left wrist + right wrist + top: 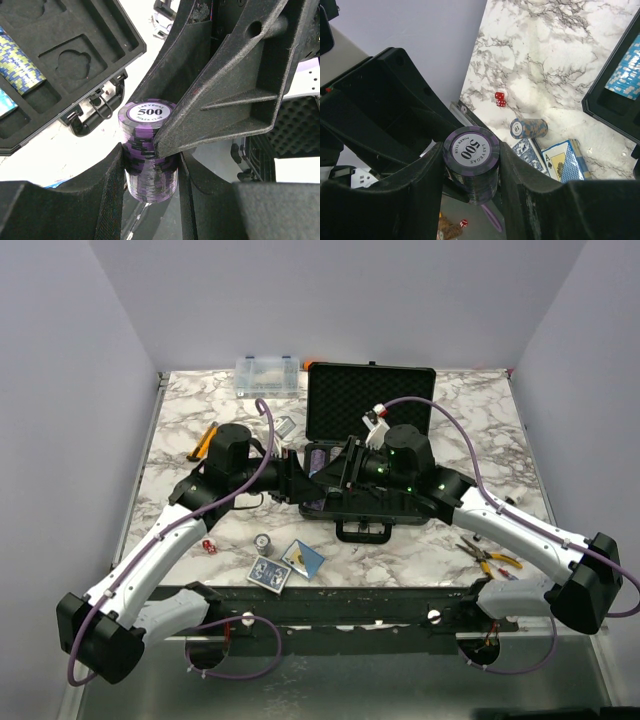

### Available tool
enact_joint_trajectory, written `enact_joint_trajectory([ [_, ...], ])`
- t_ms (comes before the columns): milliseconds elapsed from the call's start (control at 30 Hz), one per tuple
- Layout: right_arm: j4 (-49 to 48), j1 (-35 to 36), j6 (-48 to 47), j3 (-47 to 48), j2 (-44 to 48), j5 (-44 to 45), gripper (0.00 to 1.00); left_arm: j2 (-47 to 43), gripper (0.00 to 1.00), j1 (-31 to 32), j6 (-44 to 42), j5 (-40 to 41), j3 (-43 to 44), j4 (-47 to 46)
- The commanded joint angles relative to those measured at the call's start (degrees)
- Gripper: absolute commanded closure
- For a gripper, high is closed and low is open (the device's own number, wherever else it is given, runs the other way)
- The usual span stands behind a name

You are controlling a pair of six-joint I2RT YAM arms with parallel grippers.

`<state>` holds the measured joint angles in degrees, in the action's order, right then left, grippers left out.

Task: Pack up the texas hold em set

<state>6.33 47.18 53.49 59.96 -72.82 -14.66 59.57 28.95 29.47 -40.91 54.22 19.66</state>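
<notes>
**Texas hold em case open mid-worktop, purple chips gripped by both arms**

The top camera shows the case on the marbled worktop. Its foam-lined lid is raised at the back and its handle faces the arms. Both arms meet over its left end and hide most of the slotted tray.

Only the wrist cameras show clearly what the arms hold: a purple chip stack whose end chip reads 500. The left fingers are partly closed and press against two sides of the stack. The right fingers hug the same stack, and one of them crosses the left wrist view. The stack's far end is visible between the fingers.

Both wrist views show a blue-and-white chip row seated in a tray slot.

The right wrist view shows the loose pieces on the worktop beside the case:
- a card deck with an ace face up
- a second deck showing its blue back
- a loose chip stack standing upright
- two red dice
</notes>
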Motion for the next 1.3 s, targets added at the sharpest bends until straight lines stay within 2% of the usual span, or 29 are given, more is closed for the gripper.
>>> enact_joint_trajectory([
  [0,0.6,0.4,-0.8,0.1,-0.4,-0.2,0.99,-2.7,0.77,0.2,-0.3,0.8,0.2,-4.0],
  [267,-0.1,0.4,-0.9,0.1,0.7,-0.1,1.00,-4.3,0.40,0.2,-0.6,1.5,-1.0,-3.2],
  [400,0.0,0.4,-0.9,0.2,1.2,0.4,0.99,-5.1,0.28,0.2,-0.6,1.5,-1.7,-3.2],
  [633,1.0,0.3,-1.5,1.0,1.5,2.1,0.99,-7.0,0.20,0.2,-0.8,0.9,-2.8,-3.0],
  [867,8.2,0.4,-5.6,6.7,-0.4,6.4,0.99,-11.9,0.15,0.2,-2.6,0.4,-4.7,0.5],
  [1033,13.9,0.4,-10.3,11.3,-1.0,10.6,0.99,-17.5,0.08,0.2,-4.6,5.0,-5.6,5.7],
  [1267,23.3,0.2,-18.4,18.8,-3.8,18.1,0.99,-24.9,0.03,0.2,-8.3,17.4,-5.4,15.2],
])
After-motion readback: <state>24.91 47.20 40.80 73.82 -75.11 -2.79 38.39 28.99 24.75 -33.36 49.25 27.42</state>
